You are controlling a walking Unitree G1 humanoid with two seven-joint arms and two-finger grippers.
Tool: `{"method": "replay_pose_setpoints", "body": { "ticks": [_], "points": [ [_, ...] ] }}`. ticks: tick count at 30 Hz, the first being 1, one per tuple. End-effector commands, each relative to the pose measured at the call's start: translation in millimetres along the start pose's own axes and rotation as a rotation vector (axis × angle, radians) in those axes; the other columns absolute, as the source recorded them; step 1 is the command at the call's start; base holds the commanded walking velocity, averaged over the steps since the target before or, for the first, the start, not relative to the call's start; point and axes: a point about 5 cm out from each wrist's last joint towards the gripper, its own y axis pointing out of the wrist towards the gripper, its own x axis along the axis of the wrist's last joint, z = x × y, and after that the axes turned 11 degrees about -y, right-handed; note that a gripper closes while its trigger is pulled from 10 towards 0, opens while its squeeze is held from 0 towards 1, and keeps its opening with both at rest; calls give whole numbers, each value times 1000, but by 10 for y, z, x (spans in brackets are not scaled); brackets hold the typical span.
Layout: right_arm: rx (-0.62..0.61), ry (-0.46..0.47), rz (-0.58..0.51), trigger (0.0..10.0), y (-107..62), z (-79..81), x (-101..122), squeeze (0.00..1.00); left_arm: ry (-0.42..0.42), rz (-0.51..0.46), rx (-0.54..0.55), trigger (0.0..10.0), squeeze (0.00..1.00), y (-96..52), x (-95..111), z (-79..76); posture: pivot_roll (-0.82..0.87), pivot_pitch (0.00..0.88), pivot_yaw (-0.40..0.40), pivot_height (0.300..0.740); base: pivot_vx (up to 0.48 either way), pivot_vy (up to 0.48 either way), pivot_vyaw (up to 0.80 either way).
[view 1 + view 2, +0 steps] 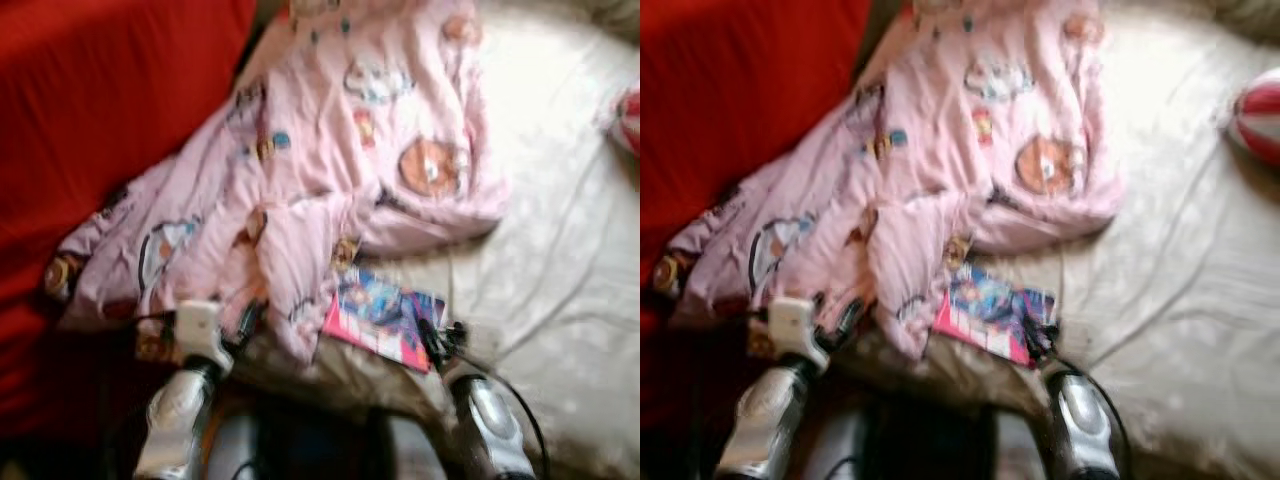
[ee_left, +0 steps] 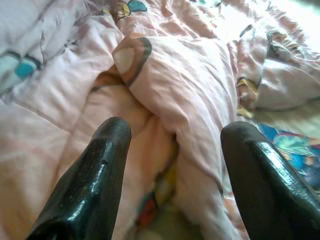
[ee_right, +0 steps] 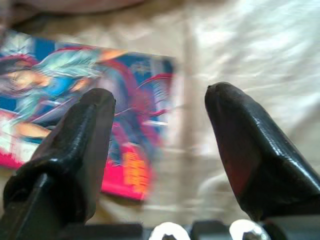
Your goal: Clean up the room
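A pink quilt (image 1: 320, 170) with cartoon prints lies crumpled across a bed with a cream sheet (image 1: 560, 270). A bright pink and blue comic book (image 1: 385, 318) rests flat on the sheet by the quilt's near edge. My left gripper (image 2: 172, 145) is open, its fingertips (image 2: 112, 135) spread just over a fold of the quilt. My right gripper (image 3: 160, 107) is open too, hovering above the book's (image 3: 75, 100) near corner, with nothing between its fingers.
A red cover (image 1: 100, 120) lies along the left side of the bed. A red and white striped ball (image 1: 1258, 118) sits on the sheet at the far right. The views are blurred.
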Motion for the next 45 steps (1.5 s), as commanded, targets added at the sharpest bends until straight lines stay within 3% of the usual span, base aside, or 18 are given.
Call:
{"method": "replay_pose_setpoints", "body": {
  "ticks": [1, 4, 16, 28, 40, 45],
  "points": [
    [26, 20, 2, 10000, 14, 112, -1, 0, 4, 57, 37, 10000, 0, -126, -123, 98, -1, 278, -21, 615, 0, 0, 0],
    [35, 9, -18, 10000, 1, 114, 6, 0, 4, 54, 34, 10000, 0, -127, -119, 88, 2, 282, -26, 592, 0, 0, 0],
    [55, 14, -5, 10000, -5, 168, -31, 0, 1, 57, 47, 10000, 0, -158, -120, 112, 14, 286, -23, 592, 0, 0, 0],
    [40, 18, -14, 10000, 10, 95, -7, 0, 8, 59, 45, 10000, 0, -145, -104, 127, 20, 281, -11, 592, 0, 0, 0],
    [-27, 56, -73, 10000, 166, 0, 244, 0, 13, 58, 46, 10000, 0, -155, -79, 151, 38, 290, 6, 592, 0, 0, 0],
    [-50, 69, -131, 10000, 286, -41, 484, 0, 21, 60, 52, 10000, 0, -183, -65, 183, 47, 298, 17, 592, 0, 0, 0]
  ]
}}
